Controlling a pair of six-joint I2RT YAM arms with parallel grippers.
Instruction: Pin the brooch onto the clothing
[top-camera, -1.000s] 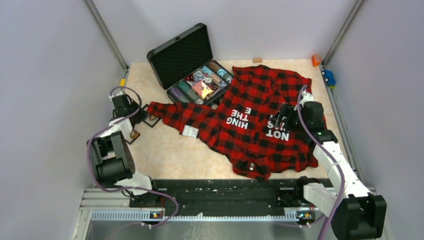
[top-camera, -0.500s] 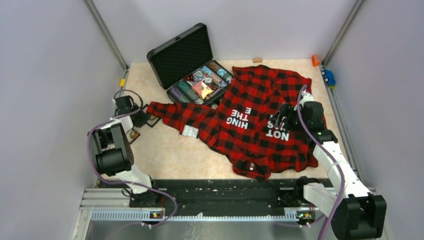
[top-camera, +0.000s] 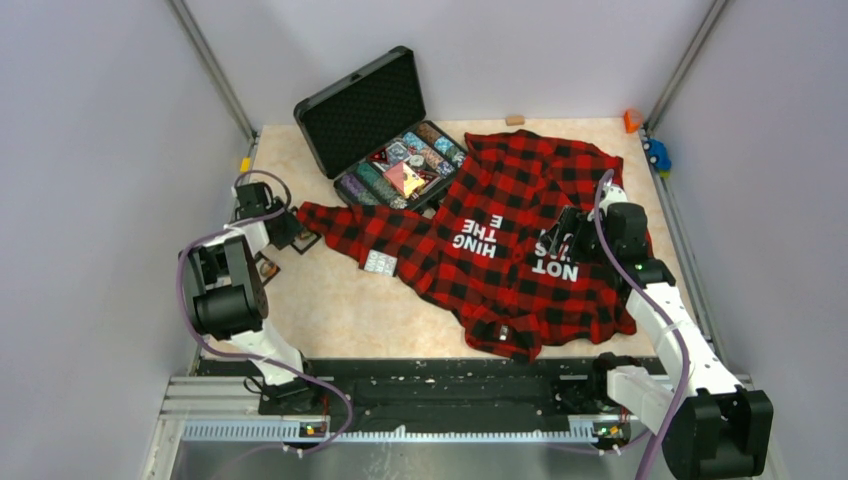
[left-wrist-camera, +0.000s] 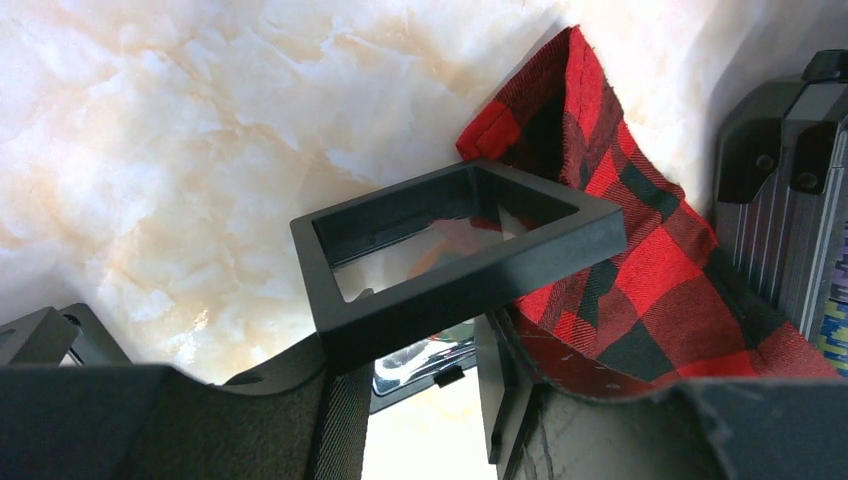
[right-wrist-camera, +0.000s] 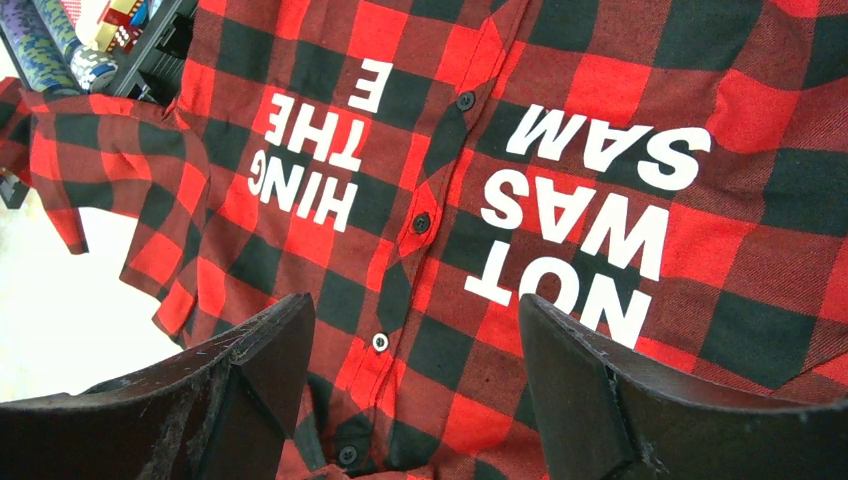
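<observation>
Clutter sits around the big red-and-black checked flannel shirt with white block letters (top-camera: 520, 190), which lies spread over the middle and the right half of the beige marble-patterned table (top-camera: 340, 310). One sleeve reaches toward the left edge. Near the far left corner stands an open black hard case with a foam lid (top-camera: 362, 108), its tray full of small colourful pieces, and the shirt is just beside it. On the sleeve lies a small silver-grey flat piece (top-camera: 380, 263). At the far edge is a small wooden block (top-camera: 515, 120). By the far right corner are an orange thing (top-camera: 632, 120) and a blue thing (top-camera: 656, 155).

The left arm (top-camera: 225, 290) bends toward the left edge, and the left jaws are low, just at the cuff of the sleeve. They stand apart with a gap between them. A black square frame (left-wrist-camera: 455, 235) lies tilted just before their tips, one side over the cuff. I cannot tell if it touches them. A second black frame (top-camera: 265, 268) lies on the table closer to the near edge.

The right arm (top-camera: 660, 310) holds the right jaws wide open above the shirt front, over the button row between the printed words, gripping nothing.
</observation>
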